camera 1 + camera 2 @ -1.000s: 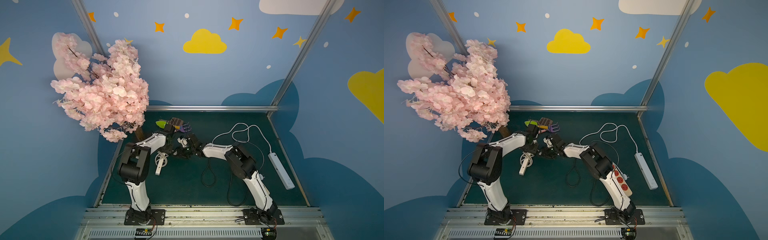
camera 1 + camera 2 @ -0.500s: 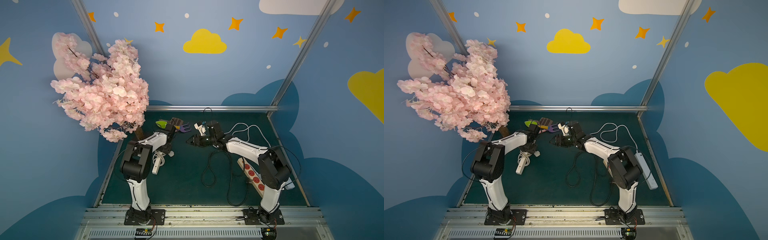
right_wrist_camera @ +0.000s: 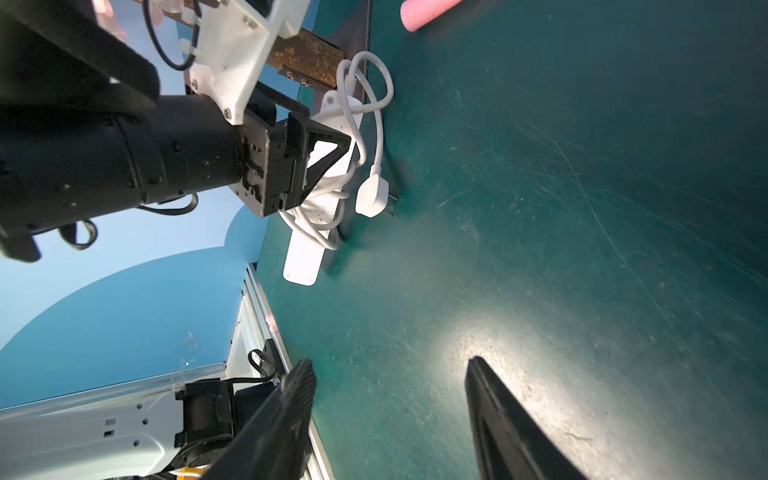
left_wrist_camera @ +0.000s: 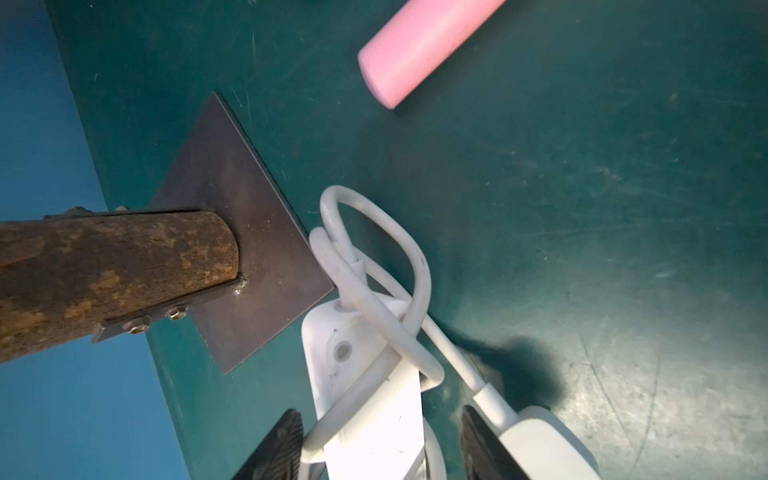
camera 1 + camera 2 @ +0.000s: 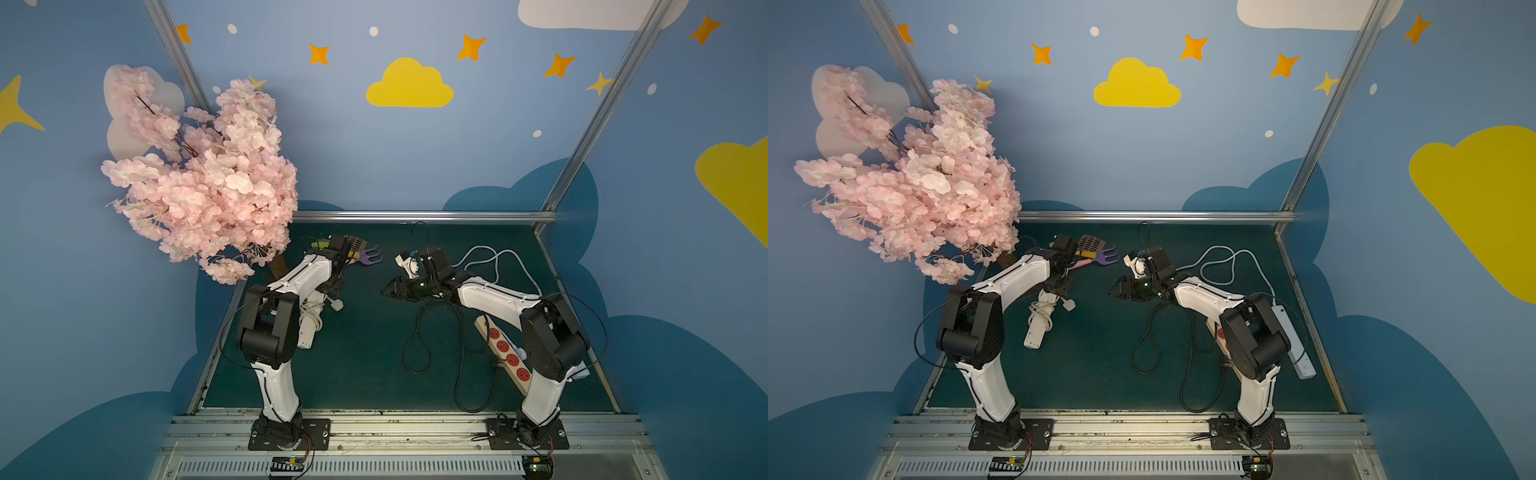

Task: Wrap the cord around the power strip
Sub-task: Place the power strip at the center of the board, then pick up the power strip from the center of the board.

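Note:
A white power strip (image 5: 306, 328) (image 5: 1037, 328) lies at the left of the green mat, near the tree trunk. Its white cord (image 4: 374, 257) is wound round it in several loops. The plug (image 5: 337, 306) (image 5: 1069, 306) (image 3: 371, 199) rests on the mat beside it. My left gripper (image 5: 332, 286) (image 5: 1062, 286) (image 4: 379, 411) hovers over the strip's cord end, open, one finger on each side of the body. My right gripper (image 5: 384, 291) (image 5: 1113, 291) (image 3: 389, 363) hangs open and empty over bare mat at mid-table, pointing toward the strip.
A strip with red sockets (image 5: 505, 353) and a loose black cord (image 5: 419, 340) lie under my right arm. Another white strip (image 5: 1293, 345) with a looped white cord (image 5: 1225, 257) lies at the right edge. The tree trunk (image 4: 104, 270), its metal base (image 4: 232, 208) and toy tools (image 5: 1100, 255) stand at the back left.
My right gripper has pulled away from the strip, rightward to mid-table. My left gripper has opened over the wrapped strip, and the plug now lies free on the mat.

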Available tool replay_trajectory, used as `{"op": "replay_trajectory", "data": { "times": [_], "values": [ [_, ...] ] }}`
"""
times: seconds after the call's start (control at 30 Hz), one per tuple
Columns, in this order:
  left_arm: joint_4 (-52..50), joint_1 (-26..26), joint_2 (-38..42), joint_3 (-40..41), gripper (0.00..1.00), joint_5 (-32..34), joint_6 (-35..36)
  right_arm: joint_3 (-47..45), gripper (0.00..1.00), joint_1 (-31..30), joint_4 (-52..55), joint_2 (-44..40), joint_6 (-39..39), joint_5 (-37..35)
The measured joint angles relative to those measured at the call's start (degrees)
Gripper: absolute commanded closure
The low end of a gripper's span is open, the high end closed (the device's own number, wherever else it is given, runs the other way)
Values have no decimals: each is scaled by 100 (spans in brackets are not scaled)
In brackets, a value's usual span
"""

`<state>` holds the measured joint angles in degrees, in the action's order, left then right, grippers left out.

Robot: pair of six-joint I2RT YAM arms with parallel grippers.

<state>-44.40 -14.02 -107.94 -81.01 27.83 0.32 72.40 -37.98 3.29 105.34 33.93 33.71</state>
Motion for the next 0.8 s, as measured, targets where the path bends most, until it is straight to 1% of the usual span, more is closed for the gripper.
{"op": "replay_trajectory", "data": {
  "times": [0.23,0.33,0.4,0.53,0.63,0.8],
  "values": [
    [-179,-37,138,-109,39,-120,-55,2,39,199,326,-186,-175,-52],
    [-254,-221,527,-192,40,-122,-101,94,39,557,1145,-409,-476,-173],
    [-260,-463,892,-201,40,-131,-173,234,39,911,1891,-597,-780,-389],
    [-164,-1141,1440,-201,40,-358,-310,267,39,1637,3460,-1130,-1335,-1126],
    [-9,-1628,1499,-199,40,-640,-385,-28,39,2028,4404,-1631,-1515,-1759],
    [289,-2205,1449,-162,40,-1060,-487,-826,37,2361,5624,-2260,-1504,-2691]
  ]
}}
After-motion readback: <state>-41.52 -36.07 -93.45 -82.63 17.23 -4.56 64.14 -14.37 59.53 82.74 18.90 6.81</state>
